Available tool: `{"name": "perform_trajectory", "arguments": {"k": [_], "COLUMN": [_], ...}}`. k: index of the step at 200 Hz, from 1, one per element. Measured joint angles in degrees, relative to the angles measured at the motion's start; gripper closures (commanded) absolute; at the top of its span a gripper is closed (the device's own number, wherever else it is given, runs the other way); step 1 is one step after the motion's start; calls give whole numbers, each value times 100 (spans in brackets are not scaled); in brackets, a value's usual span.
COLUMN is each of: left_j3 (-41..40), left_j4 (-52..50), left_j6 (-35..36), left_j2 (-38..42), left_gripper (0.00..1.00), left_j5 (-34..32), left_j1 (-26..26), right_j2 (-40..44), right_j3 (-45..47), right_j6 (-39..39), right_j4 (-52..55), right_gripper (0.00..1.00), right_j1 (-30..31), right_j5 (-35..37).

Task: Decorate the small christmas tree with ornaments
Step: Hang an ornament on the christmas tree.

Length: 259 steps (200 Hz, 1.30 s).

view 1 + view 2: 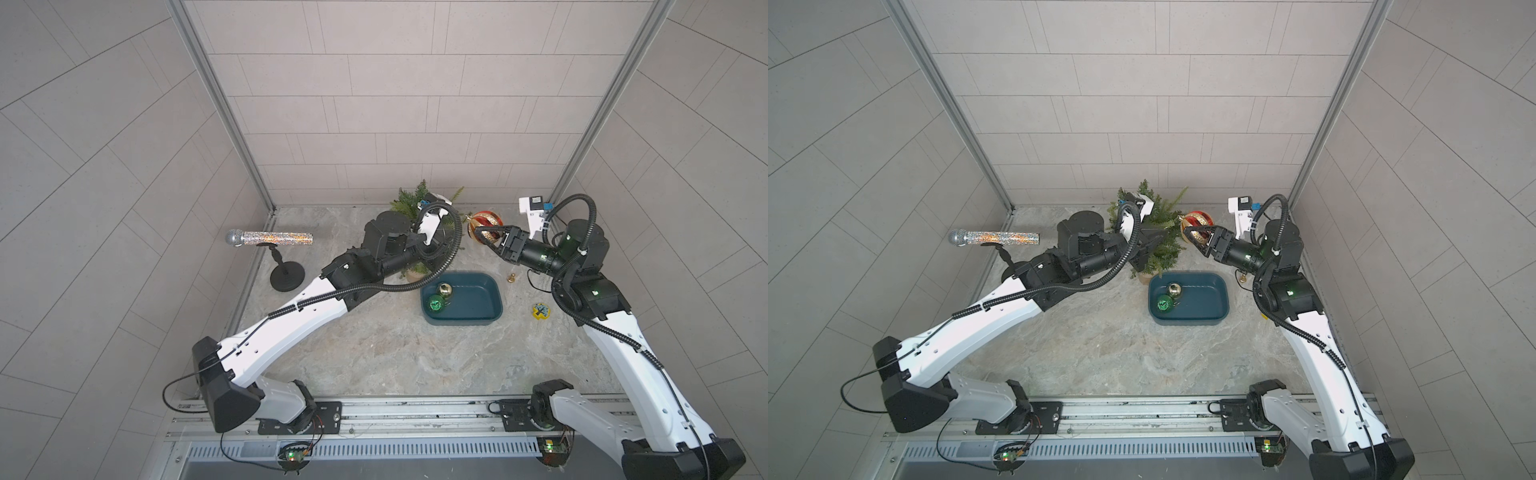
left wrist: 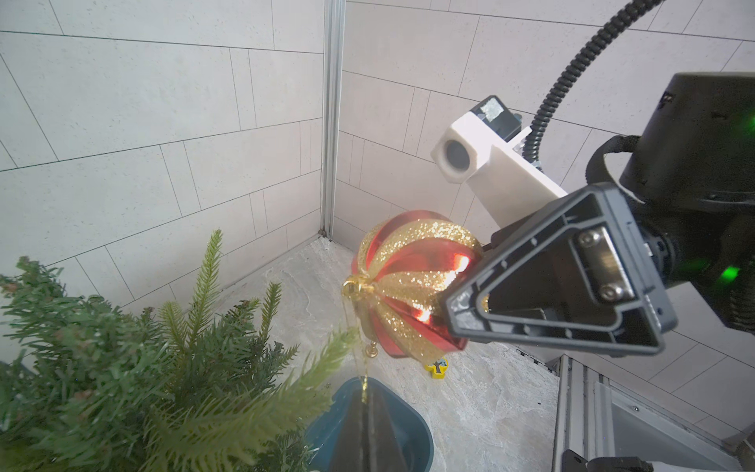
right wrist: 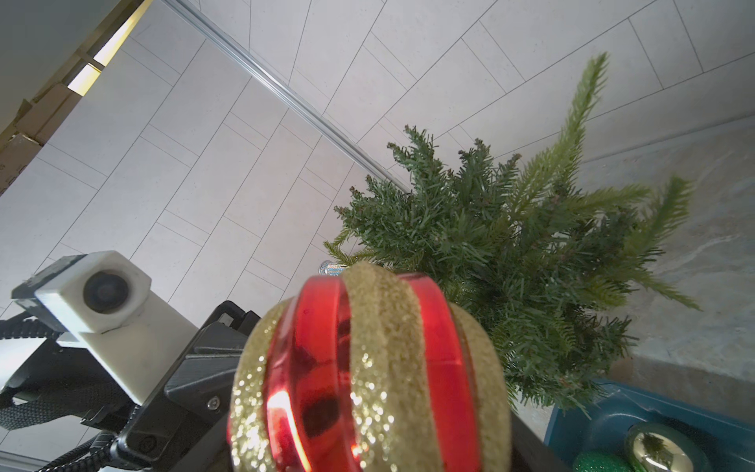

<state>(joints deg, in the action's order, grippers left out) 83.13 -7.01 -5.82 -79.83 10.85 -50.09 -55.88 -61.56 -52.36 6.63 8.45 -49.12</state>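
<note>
The small christmas tree (image 1: 409, 203) (image 3: 510, 261) stands at the back of the table in a tan pot. Just right of it, my right gripper (image 1: 481, 236) is shut on the red-and-gold striped ornament (image 1: 486, 222) (image 3: 367, 376) and holds it in the air, its gold cap (image 2: 354, 286) turned toward the tree. A thin gold string (image 2: 359, 359) hangs from the cap into my left gripper (image 2: 365, 402), which is shut on it beside the tree's branches (image 2: 122, 367). A gold ornament (image 1: 444, 289) and a glittery green ornament (image 1: 436, 304) lie in the teal tub (image 1: 478, 318).
A glittery silver microphone (image 1: 270, 239) rests on a black stand at the left. A small gold bell (image 1: 510, 277) and a yellow token (image 1: 540, 311) lie right of the tub. The back wall and corner posts stand close behind the tree.
</note>
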Motion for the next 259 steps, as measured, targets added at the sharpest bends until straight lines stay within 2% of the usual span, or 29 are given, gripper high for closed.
{"name": "perform_trajectory", "arguments": {"k": [159, 259], "left_j3": [0, 9], "left_j4": [-28, -17], "left_j6": [52, 184], "left_j2": [-24, -140], "left_gripper": [99, 100], "left_j5": [0, -258], "left_j1": [2, 2], "right_j2": [223, -92], "right_j3": [280, 365], "right_j6": [-66, -293], "right_j4": [-223, -697], "right_gripper": [32, 32], "right_j1": [0, 0], "right_j5": [-103, -55]}}
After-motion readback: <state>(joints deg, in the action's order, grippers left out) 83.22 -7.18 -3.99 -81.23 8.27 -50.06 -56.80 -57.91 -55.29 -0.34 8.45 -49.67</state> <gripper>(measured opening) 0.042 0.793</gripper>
